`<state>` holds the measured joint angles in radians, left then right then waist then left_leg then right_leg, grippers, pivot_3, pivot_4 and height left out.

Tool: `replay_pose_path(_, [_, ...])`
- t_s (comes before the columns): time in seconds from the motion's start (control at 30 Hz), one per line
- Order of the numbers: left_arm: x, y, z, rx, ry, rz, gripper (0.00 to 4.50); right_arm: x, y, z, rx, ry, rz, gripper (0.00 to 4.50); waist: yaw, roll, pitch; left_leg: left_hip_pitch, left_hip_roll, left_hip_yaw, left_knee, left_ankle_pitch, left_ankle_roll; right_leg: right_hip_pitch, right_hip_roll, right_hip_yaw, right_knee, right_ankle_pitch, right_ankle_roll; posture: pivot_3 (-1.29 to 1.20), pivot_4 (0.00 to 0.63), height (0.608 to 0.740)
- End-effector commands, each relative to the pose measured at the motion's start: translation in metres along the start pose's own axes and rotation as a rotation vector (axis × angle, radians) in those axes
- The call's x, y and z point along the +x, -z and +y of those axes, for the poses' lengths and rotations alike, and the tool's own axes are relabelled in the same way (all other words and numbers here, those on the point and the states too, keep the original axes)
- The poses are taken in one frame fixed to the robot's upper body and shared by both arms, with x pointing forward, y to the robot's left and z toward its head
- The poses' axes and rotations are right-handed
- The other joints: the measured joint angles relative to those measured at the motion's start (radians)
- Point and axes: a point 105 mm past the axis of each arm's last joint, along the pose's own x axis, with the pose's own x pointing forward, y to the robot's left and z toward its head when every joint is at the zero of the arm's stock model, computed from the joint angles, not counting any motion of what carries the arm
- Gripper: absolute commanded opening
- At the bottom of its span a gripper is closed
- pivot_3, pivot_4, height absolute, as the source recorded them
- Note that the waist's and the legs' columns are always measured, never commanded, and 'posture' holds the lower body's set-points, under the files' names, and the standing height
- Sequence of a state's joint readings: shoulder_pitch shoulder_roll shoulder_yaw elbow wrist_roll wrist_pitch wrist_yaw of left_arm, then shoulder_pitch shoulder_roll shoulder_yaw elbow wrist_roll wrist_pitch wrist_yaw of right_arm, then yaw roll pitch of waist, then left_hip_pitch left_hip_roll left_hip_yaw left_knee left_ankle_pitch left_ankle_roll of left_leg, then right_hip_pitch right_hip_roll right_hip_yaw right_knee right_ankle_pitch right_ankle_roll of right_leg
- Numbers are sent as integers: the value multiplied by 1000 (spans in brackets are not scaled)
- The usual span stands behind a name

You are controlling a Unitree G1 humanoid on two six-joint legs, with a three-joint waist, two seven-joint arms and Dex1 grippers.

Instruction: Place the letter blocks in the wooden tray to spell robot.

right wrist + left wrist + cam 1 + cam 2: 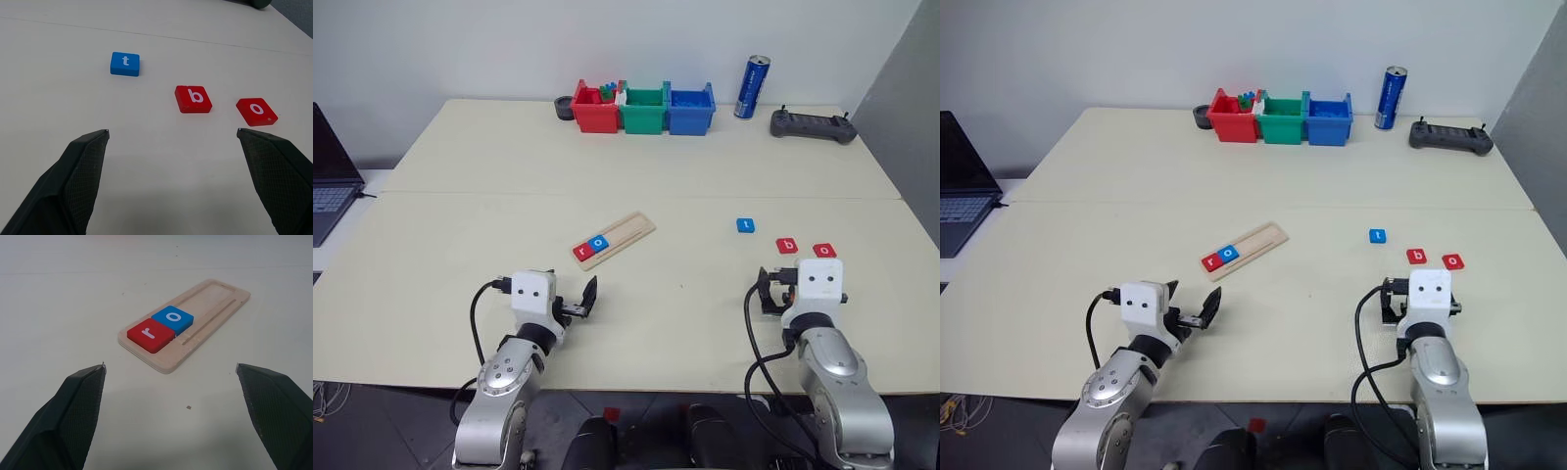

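A laptop (331, 176) is sitting at the far left, off the edge of the cream counter (460, 215), well to the left of the wooden tray (615, 240). The left hand (171, 416) is hovering just above the counter, near the tray's closer end, its fingers (73, 411) standing wide apart and gripping nothing.

The wooden tray is lying at a slant near the middle of the counter. Two letter blocks are sitting in it at the end nearer the robot: the red r (150, 335), then the blue o (172, 318) touching it (the rest of the tray is bare wood).

Far behind the tray, red (595, 108), green (643, 108) and blue bins (690, 110) are standing in a row by the wall, with a blue can (752, 87) and a dark controller (813, 125) further right.

To the right of the tray, well apart from it, the blue t (125, 64), the red b (193, 99) and the red o (257, 111) are lying loose on the counter. The right hand (171, 181) is hovering near these three, on the robot's side of them, its fingers (78, 181) spread wide and empty.
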<state>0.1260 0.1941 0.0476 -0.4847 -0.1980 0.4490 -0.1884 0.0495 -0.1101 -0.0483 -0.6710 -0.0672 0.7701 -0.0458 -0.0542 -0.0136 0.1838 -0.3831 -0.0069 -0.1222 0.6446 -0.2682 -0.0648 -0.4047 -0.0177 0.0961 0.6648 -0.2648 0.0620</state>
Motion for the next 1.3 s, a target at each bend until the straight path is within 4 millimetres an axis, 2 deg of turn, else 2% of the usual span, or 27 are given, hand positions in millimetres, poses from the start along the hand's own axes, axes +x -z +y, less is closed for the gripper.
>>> replay_pose_path(0.03, [-2, -18, -4, 32, 23, -73, 4500, 0, -12, 0, 1, 12, -59, 4450, 0, 0, 0, 0, 0, 0, 0, 0, 0, 0, 0, 0, 0, 0, 0, 0, 150, 740])
replay_pose_path(0.63, [3, -19, -3, 13, 47, -87, 4500, 0, -13, -2, -4, 24, -65, 4450, 0, 0, 0, 0, 0, 0, 0, 0, 0, 0, 0, 0, 0, 0, 0, 0, 150, 740])
replay_pose_path(0.8, [9, -24, 3, 43, 76, -98, 4500, 4, -20, 0, -7, -9, -92, 4450, 0, 0, 0, 0, 0, 0, 0, 0, 0, 0, 0, 0, 0, 0, 0, 0, 150, 740])
replay_pose_path(0.9, [17, -34, 13, 68, 122, -128, 4500, 6, -34, 16, 6, -154, -155, 4450, -1, 0, 0, 0, 0, 0, 0, 0, 0, 0, 0, 0, 0, 0, 0, 0, 150, 740])
replay_pose_path(1.03, [34, -47, 30, 90, 235, -132, 4500, 3, -57, 45, 16, -474, -240, 4450, -2, 0, 0, 0, 0, 0, 0, 0, 0, 0, 1, -1, 0, 0, 0, 0, 150, 740])
replay_pose_path(1.2, [61, -53, 29, 123, 476, -94, 4500, -15, -80, 78, -14, -930, -274, 4450, -3, 0, 0, 0, 0, 0, 0, 0, 0, 1, 1, -1, 0, 0, 0, 0, 150, 740])
replay_pose_path(1.3, [73, -48, 31, 144, 559, -56, 4500, -22, -83, 83, -50, -1082, -256, 4450, -2, -1, 0, 0, 0, -1, 0, 0, 0, 1, 1, -3, 0, 0, 0, 0, 150, 740])
